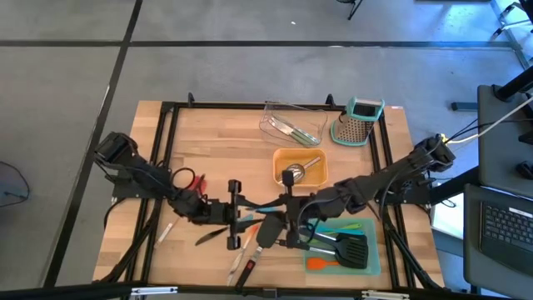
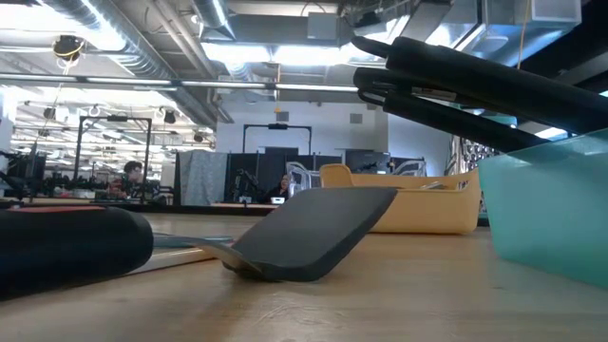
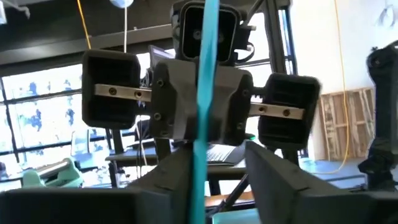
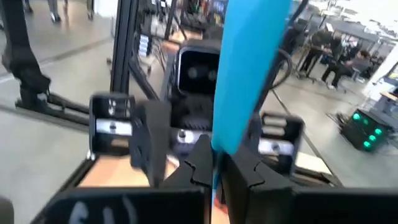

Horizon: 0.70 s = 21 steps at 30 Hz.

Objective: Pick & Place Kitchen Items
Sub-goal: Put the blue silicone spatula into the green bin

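High view: the left gripper [image 1: 236, 213] and right gripper [image 1: 287, 218] meet nose to nose, the teal utensil [image 1: 263, 208] between them. Right wrist view: fingers clamped on its handle. Left wrist view: fingers parted around it. Probably light, stiff, slippery; grip mid-handle

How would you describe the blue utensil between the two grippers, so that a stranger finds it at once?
Start at the orange tray in the table's middle and move toward the near edge, to where the left gripper and right gripper face each other. The thin blue utensil bridges them, the only tool off the table.
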Each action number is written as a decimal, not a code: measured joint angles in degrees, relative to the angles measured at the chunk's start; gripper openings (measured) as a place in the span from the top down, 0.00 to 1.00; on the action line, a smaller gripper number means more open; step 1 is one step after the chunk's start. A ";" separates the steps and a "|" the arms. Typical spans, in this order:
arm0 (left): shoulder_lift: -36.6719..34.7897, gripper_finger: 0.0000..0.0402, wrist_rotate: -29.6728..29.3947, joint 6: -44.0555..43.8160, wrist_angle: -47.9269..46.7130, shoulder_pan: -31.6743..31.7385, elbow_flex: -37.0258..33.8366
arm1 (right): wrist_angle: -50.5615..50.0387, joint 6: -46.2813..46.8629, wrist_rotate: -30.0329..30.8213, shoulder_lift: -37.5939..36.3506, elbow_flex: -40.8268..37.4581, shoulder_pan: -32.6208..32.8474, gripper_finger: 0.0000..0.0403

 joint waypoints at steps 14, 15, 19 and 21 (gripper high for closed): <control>-5.43 0.35 -9.20 13.77 2.49 -12.49 0.17 | -32.68 9.23 18.39 -0.21 9.95 4.05 0.97; -5.42 0.35 -10.56 14.77 3.23 -13.17 0.17 | -37.58 12.58 18.29 -0.17 10.75 3.80 0.97; -5.29 0.36 -14.95 16.55 3.49 -13.91 0.15 | -55.21 27.32 12.03 -0.30 12.67 2.35 0.97; -5.27 0.37 -16.15 17.07 3.30 -14.06 0.15 | -63.49 34.30 5.56 -0.28 12.79 1.99 0.97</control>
